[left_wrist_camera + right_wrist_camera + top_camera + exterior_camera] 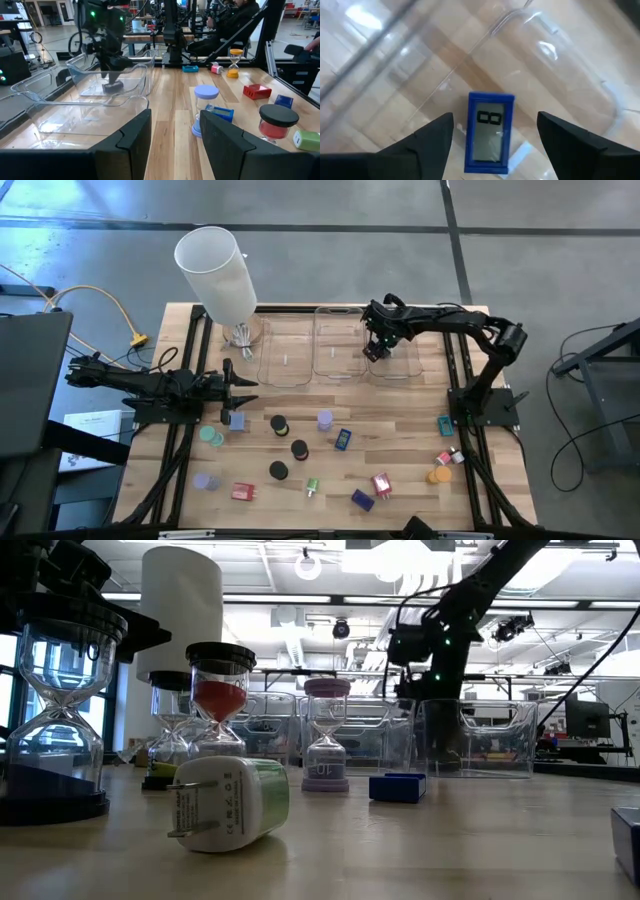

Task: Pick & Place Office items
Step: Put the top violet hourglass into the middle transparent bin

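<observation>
My right gripper hangs open over the rightmost clear tray, pointing steeply down. A blue device with a grey display lies flat on the tray floor between and below its fingers, which do not touch it. My left gripper waits open and level at the table's left, nothing between its fingers. Several office items stand loose on the near half of the table: black-capped hourglasses, a lavender one, a red block, a green-white plug, an orange hourglass.
Three clear trays stand in a row along the far side, among them the left and middle ones. A big white cylinder stands at the far left corner. People sit beyond the table in the left wrist view.
</observation>
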`<state>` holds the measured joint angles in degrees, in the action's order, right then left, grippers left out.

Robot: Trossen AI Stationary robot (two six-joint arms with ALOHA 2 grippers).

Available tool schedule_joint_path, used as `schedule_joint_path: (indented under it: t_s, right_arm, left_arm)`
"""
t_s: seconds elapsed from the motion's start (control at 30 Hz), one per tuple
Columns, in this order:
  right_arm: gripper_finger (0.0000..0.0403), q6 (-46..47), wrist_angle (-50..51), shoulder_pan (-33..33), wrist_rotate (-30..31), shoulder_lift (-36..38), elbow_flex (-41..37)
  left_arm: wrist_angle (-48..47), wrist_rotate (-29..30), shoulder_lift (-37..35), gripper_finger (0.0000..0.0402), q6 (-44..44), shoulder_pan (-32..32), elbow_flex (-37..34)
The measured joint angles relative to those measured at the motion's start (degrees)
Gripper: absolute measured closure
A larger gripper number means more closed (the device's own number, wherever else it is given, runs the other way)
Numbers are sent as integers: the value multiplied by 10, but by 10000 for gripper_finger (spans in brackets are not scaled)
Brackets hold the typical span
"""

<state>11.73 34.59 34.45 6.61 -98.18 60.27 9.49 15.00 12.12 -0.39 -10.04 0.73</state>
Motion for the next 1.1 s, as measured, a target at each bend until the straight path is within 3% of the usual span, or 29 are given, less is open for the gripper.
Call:
schedule_joint_path:
  t_s: [0.6, 1.1]
  right_arm:
    - [136, 34, 77, -70, 10, 178, 55]
    - [136, 151, 122, -225, 24, 305, 54]
  left_arm:
    - [0, 0, 0, 239, 0, 0, 0]
    - [0, 0, 0, 239, 0, 0, 0]
